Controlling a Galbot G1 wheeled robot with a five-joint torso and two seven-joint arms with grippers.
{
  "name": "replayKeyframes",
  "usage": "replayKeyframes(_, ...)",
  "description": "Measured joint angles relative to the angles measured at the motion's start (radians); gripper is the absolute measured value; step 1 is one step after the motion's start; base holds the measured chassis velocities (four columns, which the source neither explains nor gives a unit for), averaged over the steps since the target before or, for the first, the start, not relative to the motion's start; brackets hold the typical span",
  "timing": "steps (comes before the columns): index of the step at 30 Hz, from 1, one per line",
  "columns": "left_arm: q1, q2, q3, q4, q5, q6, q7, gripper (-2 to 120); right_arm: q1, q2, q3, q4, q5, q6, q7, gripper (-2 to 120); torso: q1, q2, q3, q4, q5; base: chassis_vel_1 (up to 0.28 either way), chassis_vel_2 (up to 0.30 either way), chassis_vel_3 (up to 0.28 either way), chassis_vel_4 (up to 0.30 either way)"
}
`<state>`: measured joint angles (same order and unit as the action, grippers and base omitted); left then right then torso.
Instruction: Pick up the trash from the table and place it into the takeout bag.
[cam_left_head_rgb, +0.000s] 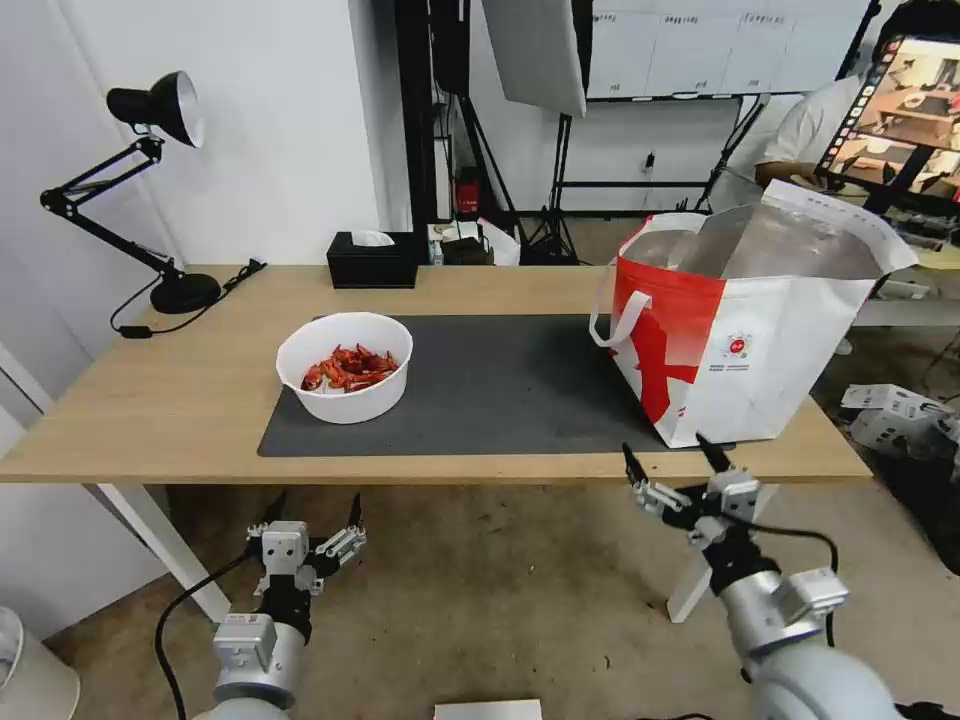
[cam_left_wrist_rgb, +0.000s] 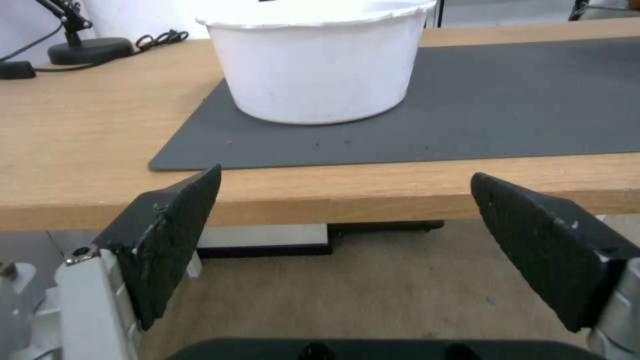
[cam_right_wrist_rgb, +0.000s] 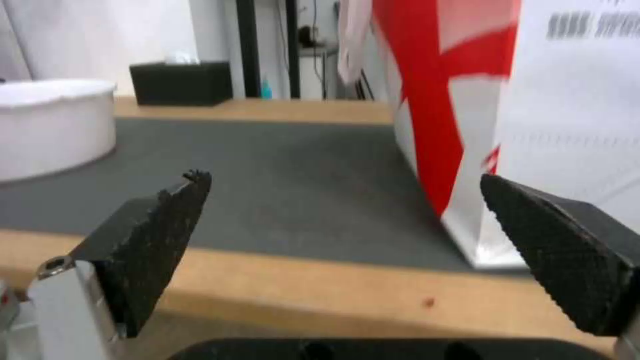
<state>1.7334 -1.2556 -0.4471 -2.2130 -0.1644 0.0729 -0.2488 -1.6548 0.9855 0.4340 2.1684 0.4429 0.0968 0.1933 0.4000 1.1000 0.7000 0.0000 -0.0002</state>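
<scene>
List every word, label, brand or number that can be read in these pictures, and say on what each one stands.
No text can be read.
Bag: a small round red logo with tiny lines of print under it, too small to read.
Bag, right wrist view: grey lines of print, too blurred to read.
Bowl and tissue box: no text visible.

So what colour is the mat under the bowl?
Dark grey, plain; the mat shows best in the head view, with the white bowl on its left end.
</scene>
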Motion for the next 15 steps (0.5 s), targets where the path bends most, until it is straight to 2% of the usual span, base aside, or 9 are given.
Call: replayKeyframes(15,-0.013,0.006,0.004,0.021,-0.006,-0.003,0.001,100,0.003,0.012,-0.026,-0.021,-0.014,-0.001,-0.012,100,0.000,0.000,0.000,0.0000,0.0001,0.000,0.000,0.000,0.000)
